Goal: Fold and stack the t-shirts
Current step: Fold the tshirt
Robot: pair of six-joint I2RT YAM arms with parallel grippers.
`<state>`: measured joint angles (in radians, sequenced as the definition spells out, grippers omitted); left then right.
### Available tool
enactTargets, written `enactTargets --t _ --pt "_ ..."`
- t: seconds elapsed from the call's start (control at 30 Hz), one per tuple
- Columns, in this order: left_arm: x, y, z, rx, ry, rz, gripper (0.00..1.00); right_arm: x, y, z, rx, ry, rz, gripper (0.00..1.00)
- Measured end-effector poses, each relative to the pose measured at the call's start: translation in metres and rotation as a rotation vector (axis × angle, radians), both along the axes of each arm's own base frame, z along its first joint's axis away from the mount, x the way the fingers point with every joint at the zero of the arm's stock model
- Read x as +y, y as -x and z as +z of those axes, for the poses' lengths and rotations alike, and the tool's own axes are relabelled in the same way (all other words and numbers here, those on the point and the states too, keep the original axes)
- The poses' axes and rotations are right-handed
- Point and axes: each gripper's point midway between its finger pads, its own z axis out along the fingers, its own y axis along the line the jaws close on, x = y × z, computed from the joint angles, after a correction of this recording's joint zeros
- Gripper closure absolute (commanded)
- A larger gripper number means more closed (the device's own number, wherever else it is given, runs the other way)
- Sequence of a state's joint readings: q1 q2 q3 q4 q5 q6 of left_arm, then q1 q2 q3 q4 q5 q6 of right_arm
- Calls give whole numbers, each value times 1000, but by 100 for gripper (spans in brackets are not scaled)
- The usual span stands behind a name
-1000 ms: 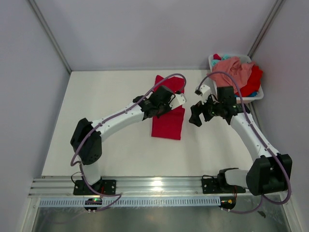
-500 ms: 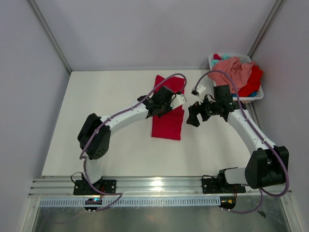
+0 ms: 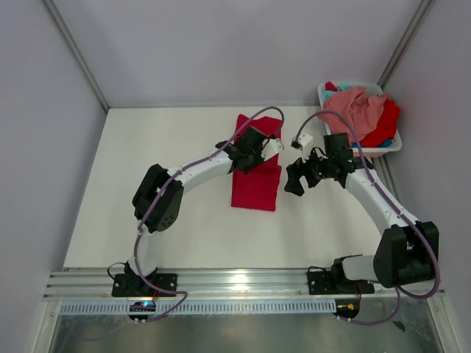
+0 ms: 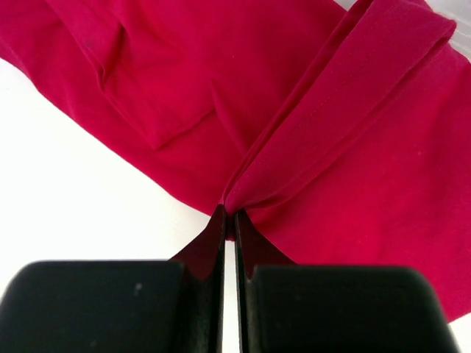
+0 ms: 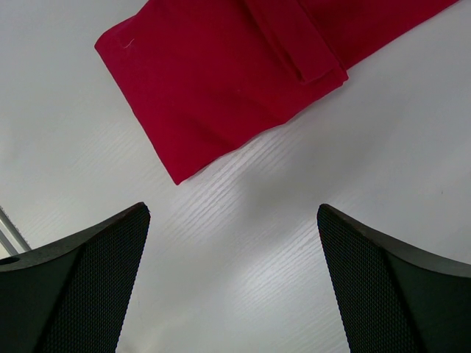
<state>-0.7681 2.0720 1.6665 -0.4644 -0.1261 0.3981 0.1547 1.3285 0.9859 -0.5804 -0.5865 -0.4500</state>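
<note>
Since a second ago, my left arm has swung its elbow up and toward the middle of the table (image 3: 147, 162), and my left gripper (image 4: 228, 220) has gone a little farther along the red shirt (image 3: 257, 187), while my right gripper (image 3: 294, 176) has shifted only slightly to the left. The left jaws are pressed together on a gathered fold of the red shirt. The right jaws stand wide apart with nothing between them, hovering just beside the shirt's right edge. As I judge it, the task is at an early point: this one red shirt lies in the middle of the table as a narrow strip, partly folded. The pink shirt (image 3: 357, 107), another red one (image 3: 386, 121) and a bit of teal cloth (image 3: 331, 94) are heaped in the white basket (image 3: 386, 151) at the far right corner, so no stack exists yet. Only the left wrist view shows the pinch itself, with the cloth pleating into the jaws; from above, my wrist hides it. The right wrist view shows a flat corner of the shirt with a folded band. Only the top view shows the basket.
</note>
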Motion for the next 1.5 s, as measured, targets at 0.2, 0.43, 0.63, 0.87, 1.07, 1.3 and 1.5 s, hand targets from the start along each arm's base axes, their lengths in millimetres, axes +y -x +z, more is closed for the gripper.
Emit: enactTargets --t 0.2,0.43,0.63,0.87,1.07,1.3,1.5 --pt "5 -6 -4 7 2 13 100 0 -1 0 -4 0 0 1" --pt "9 -10 -15 22 -11 27 100 0 2 0 -9 -1 0 1" --pt "8 -12 -26 37 -20 34 100 0 3 3 -20 -4 1 1" --pt "6 -14 -37 55 -21 50 93 0 4 7 -33 -6 2 1" --pt "7 -14 -45 66 -33 57 1 0 4 13 -51 -11 3 0" --pt "8 -17 -45 54 -22 85 1 0 4 13 -51 -11 3 0" --pt "13 -23 -37 5 -19 121 1 0 6 10 -47 -8 6 1"
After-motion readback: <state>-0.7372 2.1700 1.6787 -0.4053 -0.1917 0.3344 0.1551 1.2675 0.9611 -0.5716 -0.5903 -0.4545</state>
